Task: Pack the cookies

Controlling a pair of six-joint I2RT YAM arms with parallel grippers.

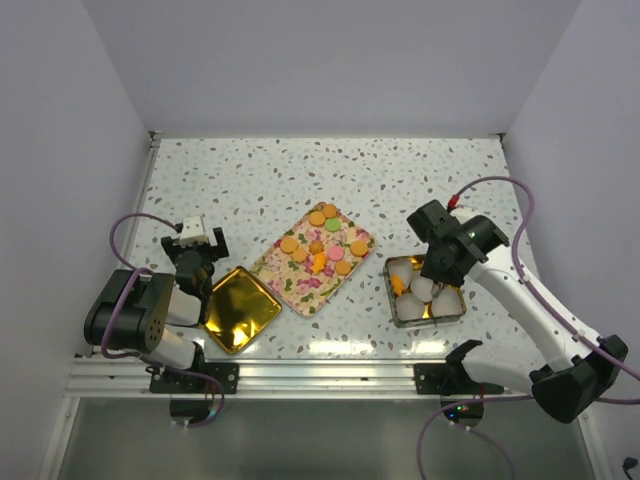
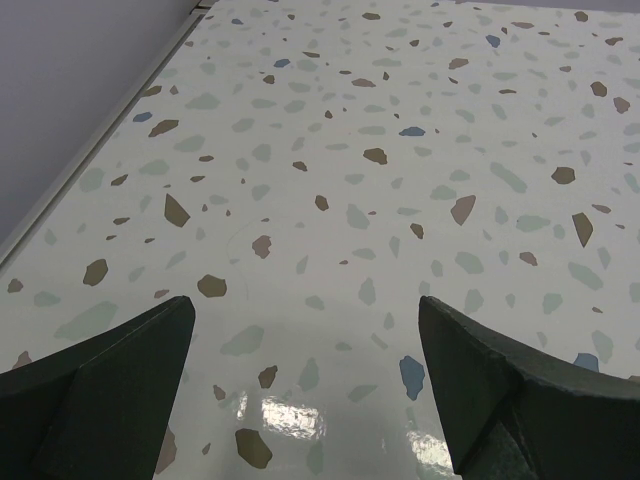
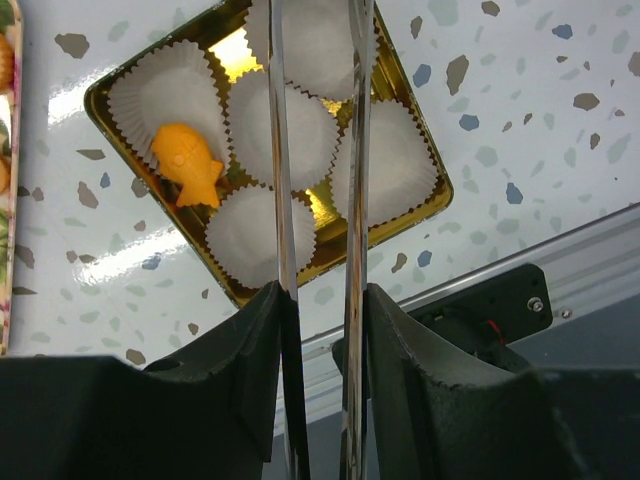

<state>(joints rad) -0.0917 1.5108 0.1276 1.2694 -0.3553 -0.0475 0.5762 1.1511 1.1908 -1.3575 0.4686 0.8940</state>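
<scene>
Cookies [image 1: 316,218] lie on the tray [image 1: 290,281], lid [image 1: 238,308] left, tin [image 1: 432,320] right

Robot lab test cell. Evidence: speckled terrazzo-look table [image 1: 300,170] boxed in by plain pale walls [image 1: 330,60] along its back, left and right edges. Aluminium extrusion rail [image 1: 330,372] runs along the near edge, with two arms mounted there on black brackets: left arm [image 1: 135,320], right arm [image 1: 520,298]. Purple cables [image 1: 530,215] loop loose off both arms.

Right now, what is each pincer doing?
Left pincer: open, holding nothing.
Right pincer: closed on metal tongs.
</scene>
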